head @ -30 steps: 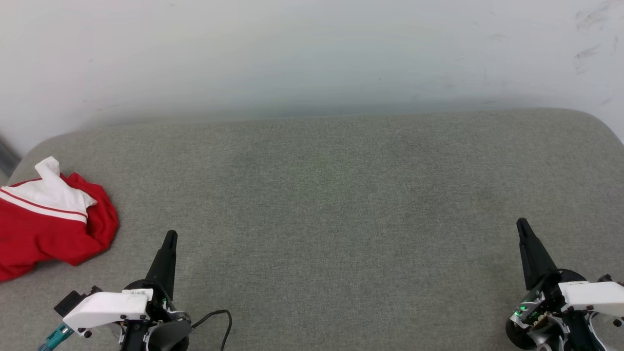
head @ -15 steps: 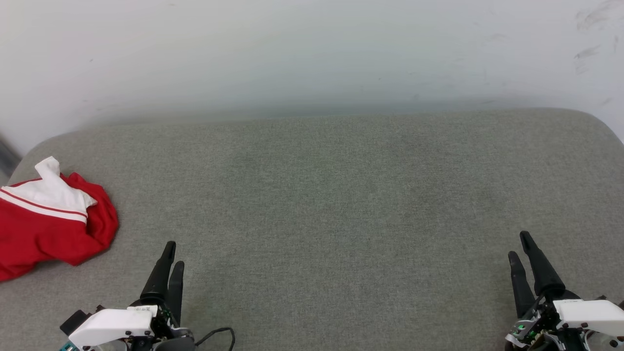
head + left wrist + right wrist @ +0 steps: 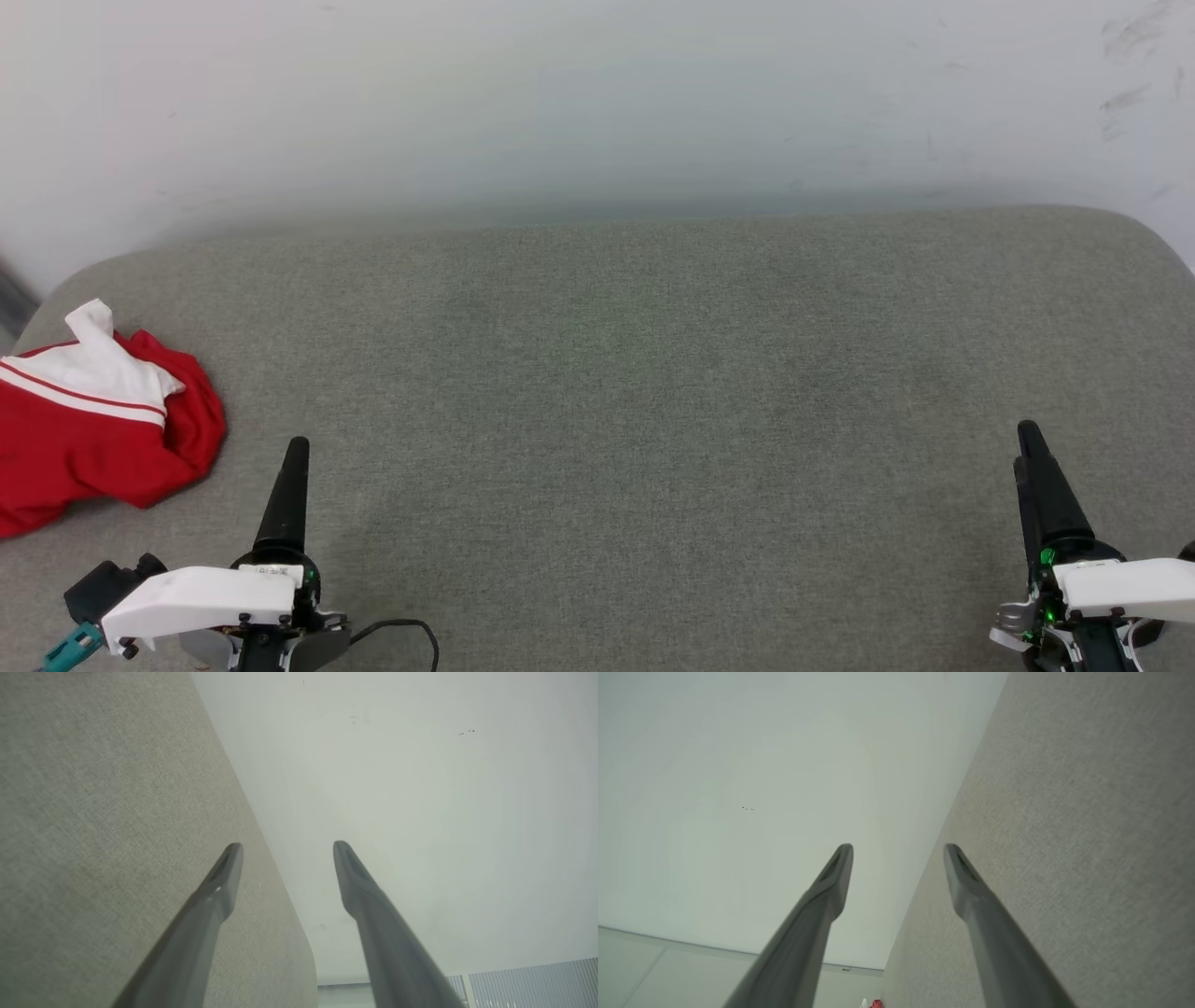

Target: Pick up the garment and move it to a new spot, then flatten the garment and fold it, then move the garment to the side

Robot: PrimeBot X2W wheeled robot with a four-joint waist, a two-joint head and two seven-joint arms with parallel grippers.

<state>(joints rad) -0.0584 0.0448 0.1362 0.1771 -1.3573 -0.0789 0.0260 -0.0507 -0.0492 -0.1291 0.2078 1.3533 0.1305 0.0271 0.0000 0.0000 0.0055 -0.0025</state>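
Left of the left gripper [image 3: 286,844] fingertips, apart: crumpled red-and-white T-shirt [image 3: 89,443] on grey cushion [image 3: 607,373] | left fingers: spread open | right gripper [image 3: 898,845] fingers: spread open

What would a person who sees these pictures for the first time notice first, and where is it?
The eye goes first to the red garment with its white sleeve, lying crumpled at the far left edge of the grey cushion. Next come the two dark hands at the bottom of the head view: the left hand near the garment but apart from it, the right hand at the opposite corner, both open and empty.
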